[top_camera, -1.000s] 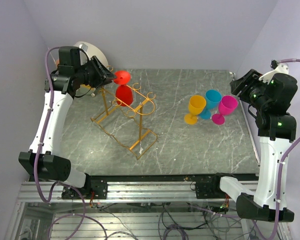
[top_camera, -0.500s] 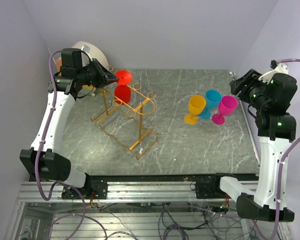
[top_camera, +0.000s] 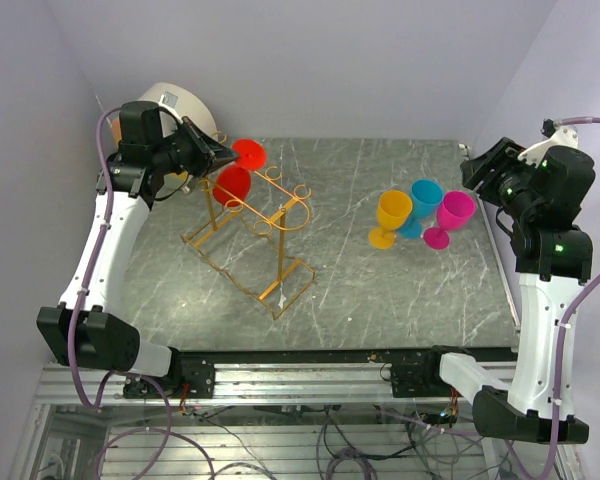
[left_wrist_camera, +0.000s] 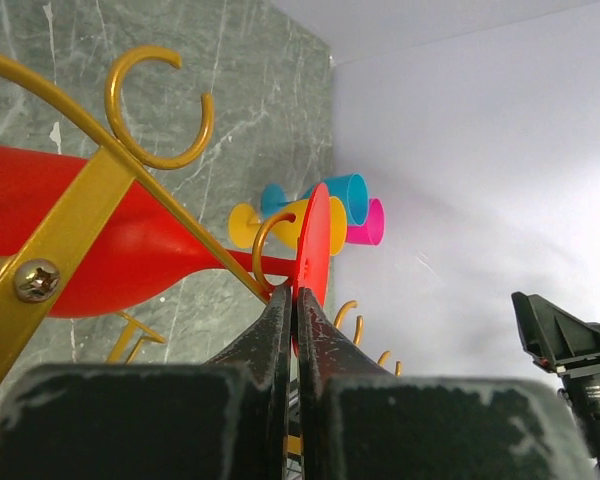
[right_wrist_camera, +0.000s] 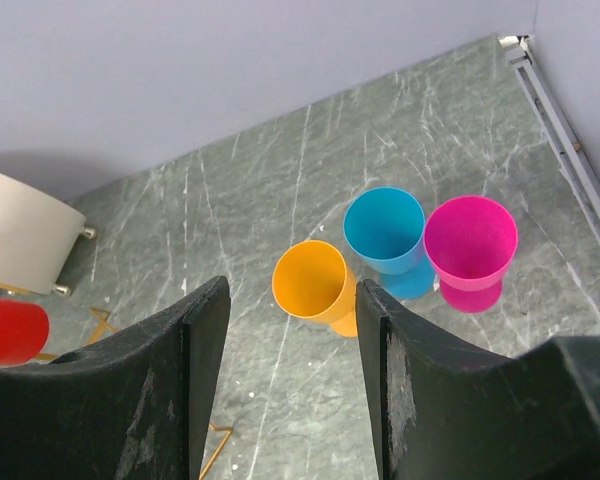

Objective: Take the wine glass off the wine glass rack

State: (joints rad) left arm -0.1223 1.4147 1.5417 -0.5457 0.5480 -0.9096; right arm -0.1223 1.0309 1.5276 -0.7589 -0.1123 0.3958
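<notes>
The jaws of the left gripper (top_camera: 226, 157) are squeezing the foot of the red glass (top_camera: 233, 184), upper left. The glass is leaning sideways, its bowl hanging under the rack (top_camera: 281, 262) rails.

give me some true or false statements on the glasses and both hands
1. The left hand is shut on the red wine glass at its foot. True.
2. The right hand grips a glass. False: it is open and empty.
3. The orange glass, blue glass and pink glass stand upright on the table. True.
4. The red wine glass stands upright on the table. False: it is tilted at the top of the wine glass rack.
</notes>
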